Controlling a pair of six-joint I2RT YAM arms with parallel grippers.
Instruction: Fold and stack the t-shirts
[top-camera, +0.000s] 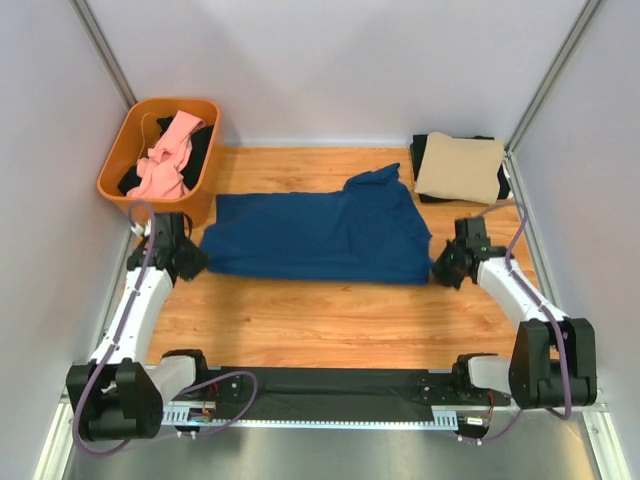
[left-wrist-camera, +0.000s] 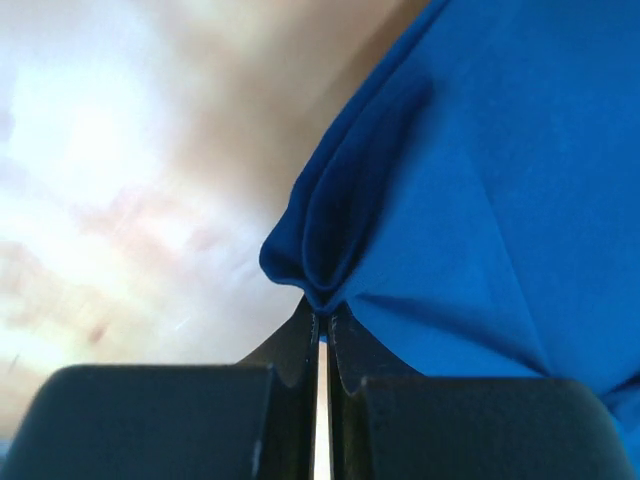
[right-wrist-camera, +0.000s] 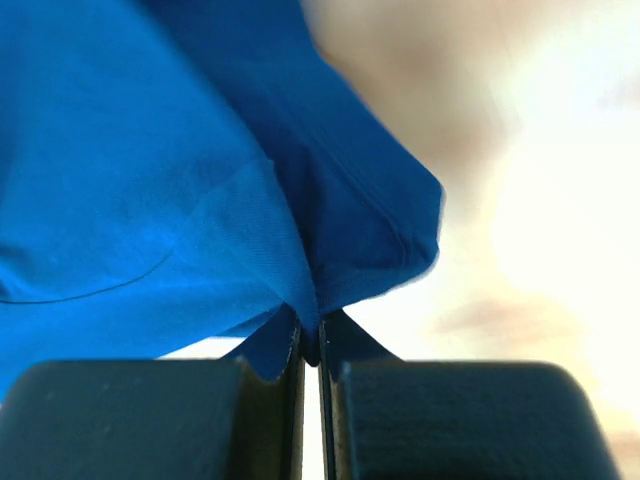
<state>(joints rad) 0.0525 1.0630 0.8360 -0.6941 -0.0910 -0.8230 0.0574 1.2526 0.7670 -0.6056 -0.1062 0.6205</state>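
Note:
The navy blue t-shirt (top-camera: 315, 235) lies spread across the middle of the wooden table, print hidden. My left gripper (top-camera: 197, 262) is shut on the shirt's left edge; the left wrist view shows blue cloth (left-wrist-camera: 470, 200) bunched at the closed fingertips. My right gripper (top-camera: 440, 268) is shut on the shirt's right edge; the right wrist view shows blue cloth (right-wrist-camera: 200, 190) pinched between the fingers. A folded tan t-shirt (top-camera: 461, 166) lies on a folded black one (top-camera: 424, 158) at the back right. A pink t-shirt (top-camera: 166, 160) and a black one (top-camera: 200, 147) lie in the basket.
The orange plastic basket (top-camera: 120, 180) stands at the back left, just behind my left gripper. White walls close in the table on three sides. A black rail (top-camera: 330, 385) runs along the near edge between the arm bases.

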